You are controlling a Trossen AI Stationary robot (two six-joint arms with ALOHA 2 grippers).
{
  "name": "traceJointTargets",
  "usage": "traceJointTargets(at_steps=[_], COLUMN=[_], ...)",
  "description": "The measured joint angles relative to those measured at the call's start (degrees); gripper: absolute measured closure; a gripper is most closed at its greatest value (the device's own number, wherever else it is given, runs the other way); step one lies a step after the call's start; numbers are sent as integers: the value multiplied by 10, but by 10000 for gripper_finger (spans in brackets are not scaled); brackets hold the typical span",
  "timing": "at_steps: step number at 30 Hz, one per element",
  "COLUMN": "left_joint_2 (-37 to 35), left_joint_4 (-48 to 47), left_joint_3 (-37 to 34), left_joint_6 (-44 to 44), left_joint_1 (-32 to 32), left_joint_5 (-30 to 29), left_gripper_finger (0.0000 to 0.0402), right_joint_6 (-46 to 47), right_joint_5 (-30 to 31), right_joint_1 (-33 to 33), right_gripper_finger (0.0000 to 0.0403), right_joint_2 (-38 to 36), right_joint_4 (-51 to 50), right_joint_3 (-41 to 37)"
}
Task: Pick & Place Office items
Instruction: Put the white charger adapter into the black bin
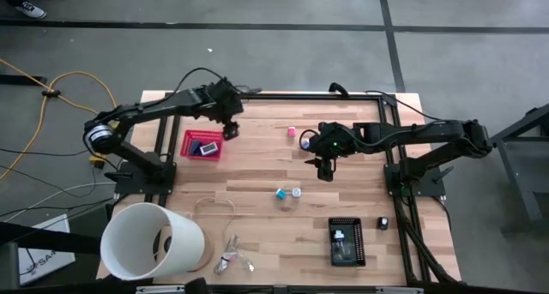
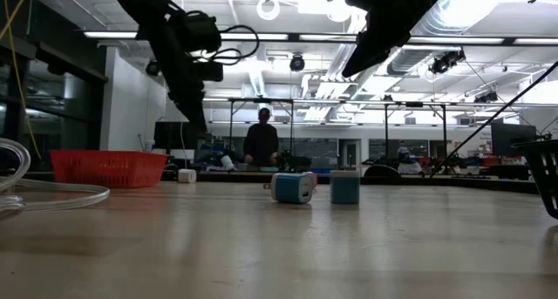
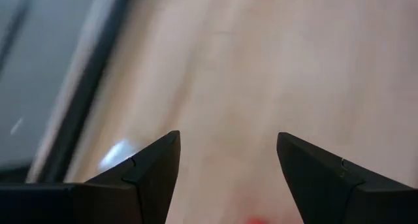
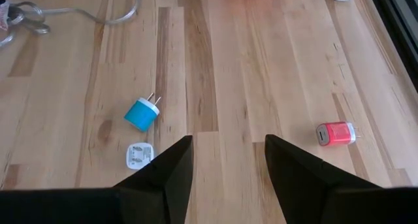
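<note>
Clear tubing (image 2: 52, 194) lies nearest, lower left; blue charger (image 1: 280, 193) and white charger (image 1: 297, 192) sit mid-frame; pink charger (image 1: 291, 132) above; left gripper (image 1: 230, 131) open over table beside red basket (image 1: 202, 145); right gripper (image 1: 324, 171) open, empty.

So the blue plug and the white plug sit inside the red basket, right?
No. The blue plug and white plug lie on the bare table, well apart from the red basket, as the high view shows.

left end effector (image 1: 230, 129) raised, fingers apart, right end effector (image 1: 324, 168) raised, fingers parted, both empty
</note>
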Motion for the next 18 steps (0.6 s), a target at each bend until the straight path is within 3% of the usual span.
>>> traceJointTargets(at_steps=[3,5,14,18], left_joint_2=[0,0,17,55], left_joint_4=[8,10,43,29], left_joint_3=[0,0,4,30], left_joint_6=[-87,-128,-338,-379], left_joint_1=[-6,-13,-40,-38], left_joint_5=[-84,-111,-123,-124], left_gripper_finger=[156,156,156,156], right_joint_6=[0,0,0,0], right_joint_5=[0,0,0,0], right_joint_1=[0,0,0,0], right_gripper_finger=[227,227,227,227], right_joint_2=[0,0,0,0], right_joint_4=[0,0,0,0], right_joint_3=[0,0,0,0])
